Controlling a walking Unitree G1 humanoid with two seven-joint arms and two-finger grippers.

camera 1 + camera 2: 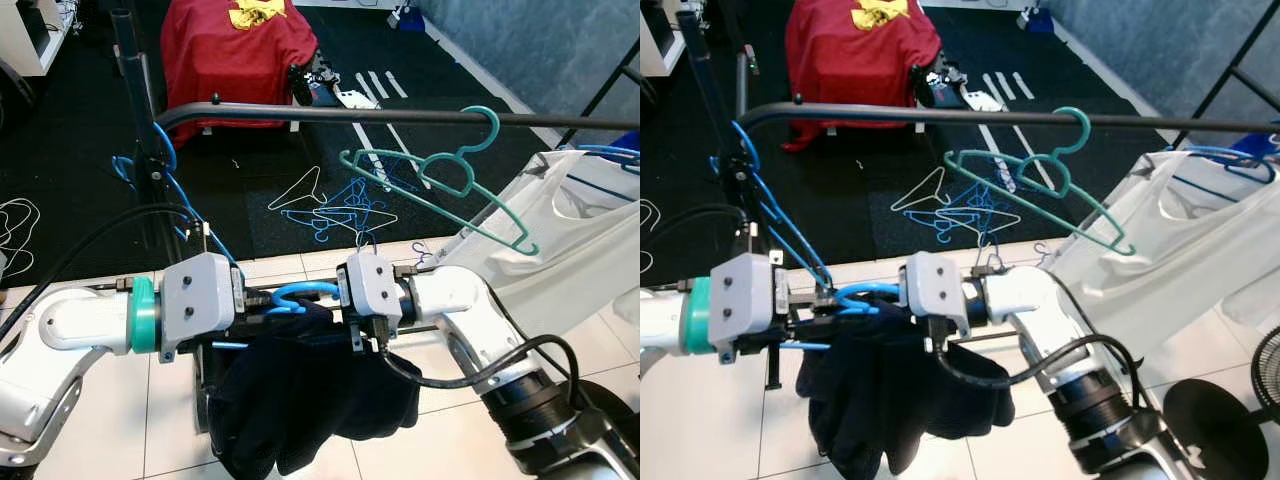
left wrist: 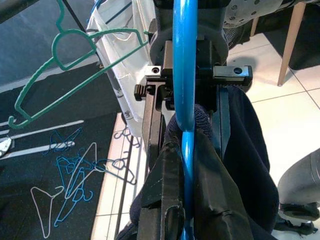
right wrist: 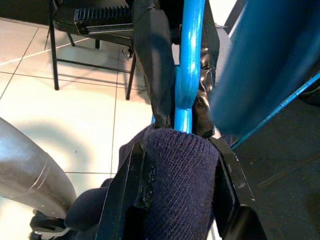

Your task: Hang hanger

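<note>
Only the left gripper is clamping the blue hanger (image 1: 300, 293) under the rail (image 1: 400, 116); the dark garment (image 1: 310, 400) is risking slipping off during lifting

Blue plastic hanger (image 1: 300, 293), draped with dark navy garment (image 1: 310, 400), held level below black rail (image 1: 400, 116), unhung.

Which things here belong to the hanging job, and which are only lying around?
Belong to the job: blue hanger with dark garment, held by left gripper; black rail.

Just lying about: green hanger and white shirt on the rail, loose hangers on the floor, red cloth.
</note>
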